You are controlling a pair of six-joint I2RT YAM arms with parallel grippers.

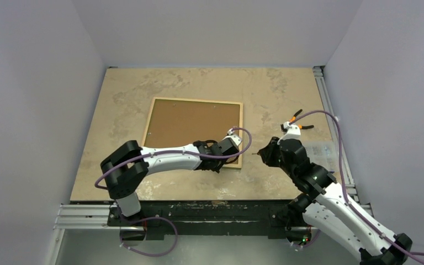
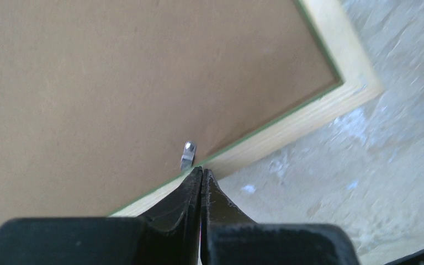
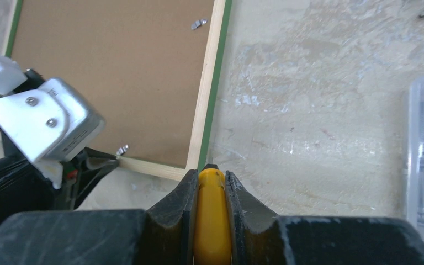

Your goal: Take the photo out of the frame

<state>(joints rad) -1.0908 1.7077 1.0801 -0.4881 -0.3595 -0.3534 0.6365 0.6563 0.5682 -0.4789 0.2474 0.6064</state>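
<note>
The frame lies face down on the table, its light wood back rail edged in green. Inside it the photo shows only its brown fibreboard back; the print side is hidden. My left gripper is shut with nothing between its fingers, and its tips rest at the frame's near rail, right beside a small metal tab. My right gripper is shut on a yellow-handled tool and hovers just off the frame's near right corner.
A second metal tab sits on the fibreboard by the right rail. A clear plastic box lies right of the right arm, with orange-handled pliers beyond it. White walls close in the table on three sides.
</note>
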